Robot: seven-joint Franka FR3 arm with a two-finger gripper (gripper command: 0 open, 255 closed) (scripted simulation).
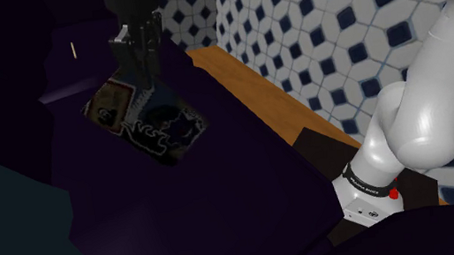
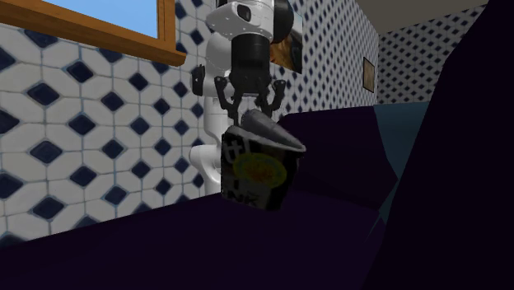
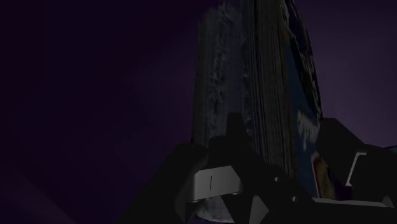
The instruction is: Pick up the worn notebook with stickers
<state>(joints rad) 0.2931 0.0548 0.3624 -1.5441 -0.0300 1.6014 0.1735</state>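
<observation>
The notebook (image 1: 146,119) is dark and worn, its cover carrying a brownish sticker and a blue-black drawing. It hangs tilted above the dark purple surface (image 1: 218,212), clasped at its upper edge by my black gripper (image 1: 140,46). In the second exterior view the gripper (image 2: 249,107) points down with the notebook (image 2: 257,169) dangling under it, a yellow round sticker facing the camera. In the wrist view the notebook's page edge (image 3: 254,83) runs away from the fingers (image 3: 219,175), which close on it from both sides.
A blue-and-white tiled wall (image 1: 337,20) runs along the shoulder view's right, with a wooden ledge (image 1: 256,87) at its foot. A wood-framed window (image 2: 107,25) sits high on that wall. My white arm (image 1: 427,106) rises from the stand at the lower right.
</observation>
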